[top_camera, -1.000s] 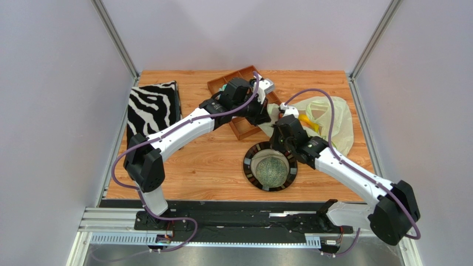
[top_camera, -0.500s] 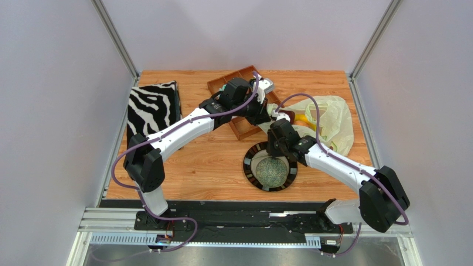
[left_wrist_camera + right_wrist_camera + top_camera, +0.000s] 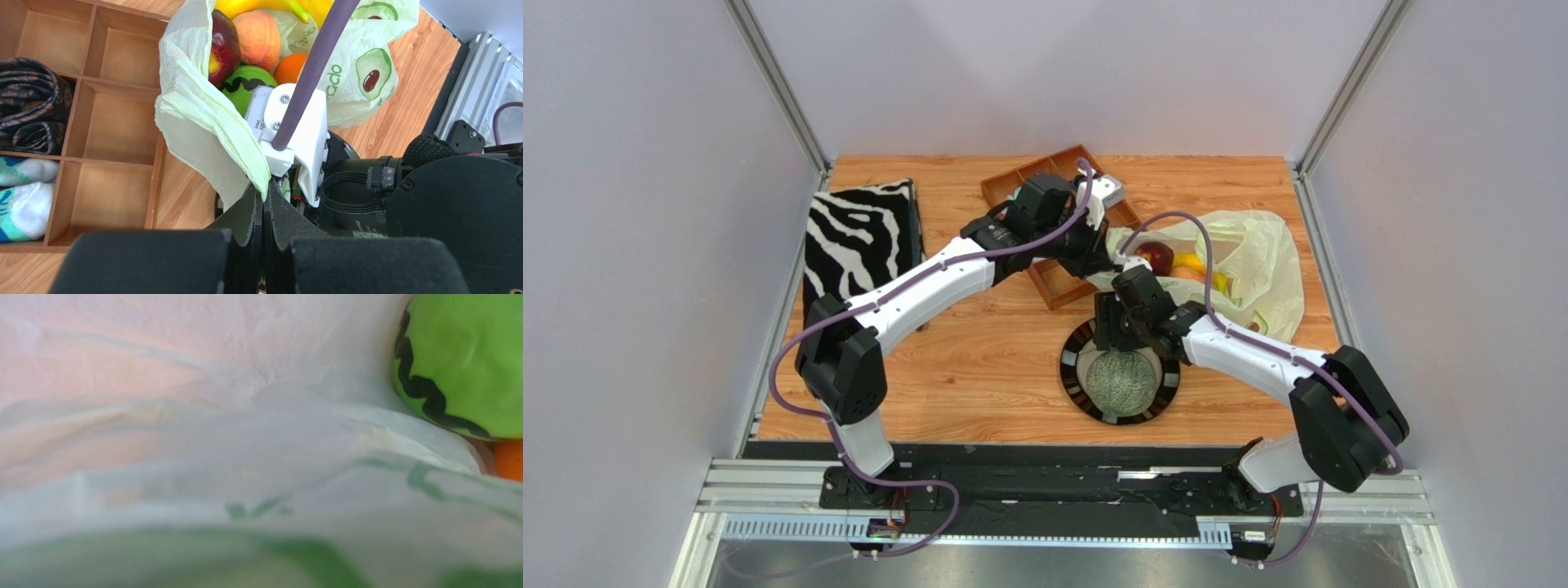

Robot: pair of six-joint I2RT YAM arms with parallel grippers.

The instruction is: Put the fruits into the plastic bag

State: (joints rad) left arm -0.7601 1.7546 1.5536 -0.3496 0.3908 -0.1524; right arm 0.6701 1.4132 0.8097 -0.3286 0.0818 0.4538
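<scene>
The pale green plastic bag (image 3: 1259, 276) lies at the right back, its mouth facing left. My left gripper (image 3: 264, 191) is shut on the bag's lip and holds it up. Inside I see a dark red apple (image 3: 224, 46), a peach (image 3: 256, 38), an orange (image 3: 290, 67), a striped green ball (image 3: 242, 82) and a banana (image 3: 270, 7). The netted melon (image 3: 1124, 380) sits in a black round dish (image 3: 1071, 368) in front of the bag. My right gripper (image 3: 1127, 284) is at the bag's mouth; plastic fills the right wrist view, hiding its fingers, beside the green ball (image 3: 466, 361).
A wooden compartment tray (image 3: 80, 156) behind the bag mouth holds dark cloth rolls (image 3: 27, 113) and a teal and white roll (image 3: 21, 196). A zebra-striped fabric box (image 3: 857, 239) stands at the left. The right arm's white wrist housing (image 3: 294, 131) sits just under the lifted lip.
The right gripper has come down and opened by the bag's mouth, and the apple now shows. The left gripper has kept its hold on the lip.
</scene>
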